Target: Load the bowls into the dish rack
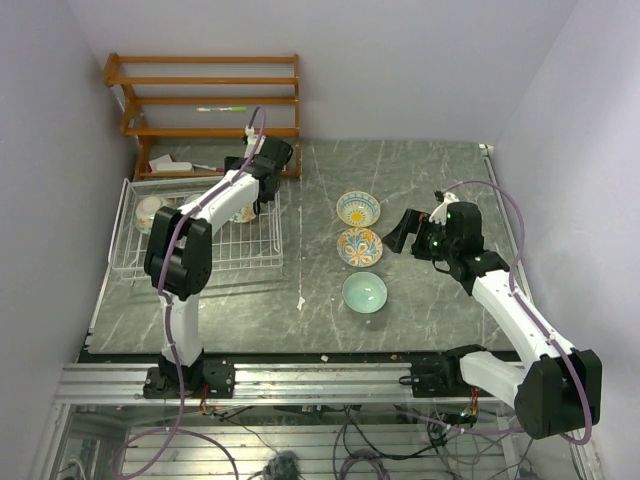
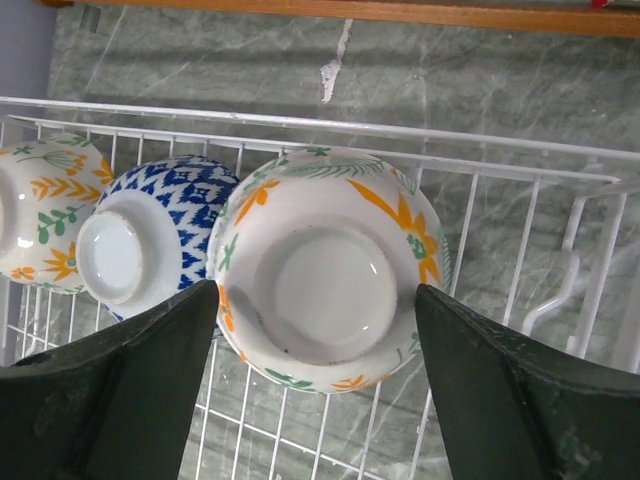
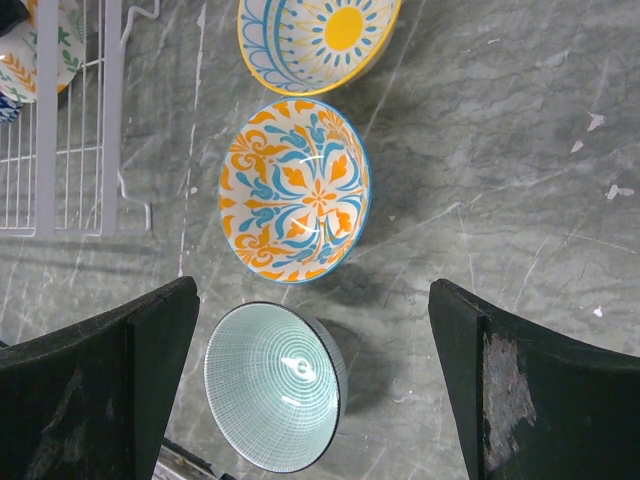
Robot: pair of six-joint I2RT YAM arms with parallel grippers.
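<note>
The left gripper's fingers are closing on the two sides of an upturned white bowl with orange flowers. It looks much larger than its neighbours, but I judge it is already resting in the rack. Beside it in the rack lie a blue-patterned bowl and another flowered bowl, touching each other. The right gripper is spread wide and holds nothing. It hovers over the table with the teal bowl between its fingers and the orange-and-blue bowl and yellow bowl beyond. So three are loaded and three remain. The left arm reaches over the rack with its elbow raised, and the right arm stretches forward and inward toward the row of bowls.
</note>
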